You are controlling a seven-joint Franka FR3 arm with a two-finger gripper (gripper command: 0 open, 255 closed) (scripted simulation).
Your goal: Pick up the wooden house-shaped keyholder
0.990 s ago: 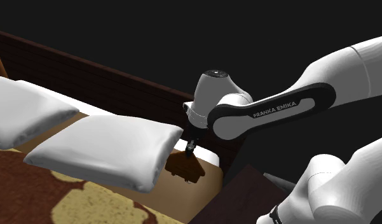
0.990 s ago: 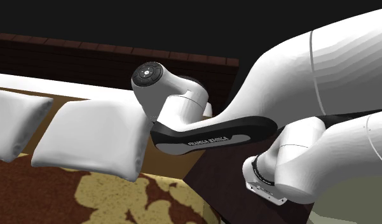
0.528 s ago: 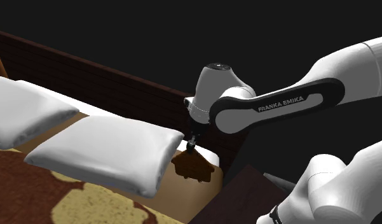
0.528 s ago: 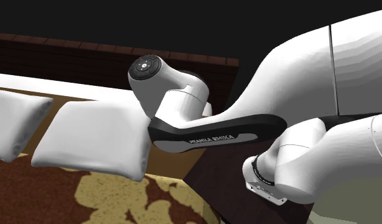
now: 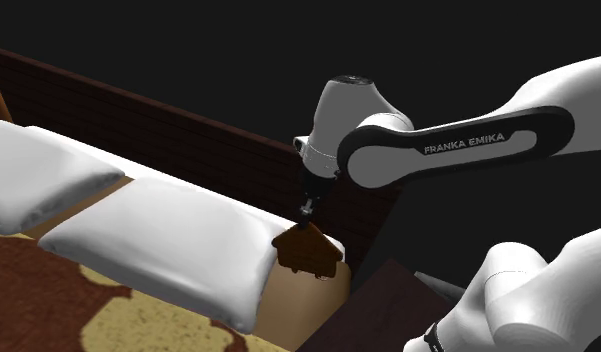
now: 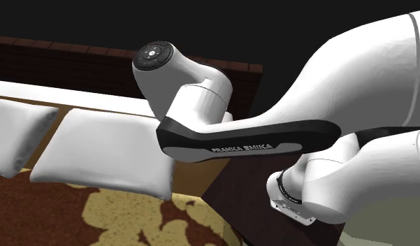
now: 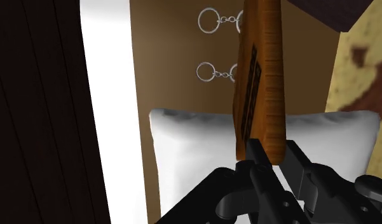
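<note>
Pinching the wooden house-shaped keyholder (image 5: 308, 252) by its roof peak, my claw (image 5: 306, 218) has both black fingers (image 7: 260, 167) clamped on the board's thin edge. It hangs over the tan corner of the bed (image 5: 298, 305), hemmed by the soft white pillow (image 5: 158, 245) just beside it and the dark plank headboard (image 5: 138, 115) near behind. Two metal rings (image 7: 210, 20) dangle from its orange-grained face
</note>
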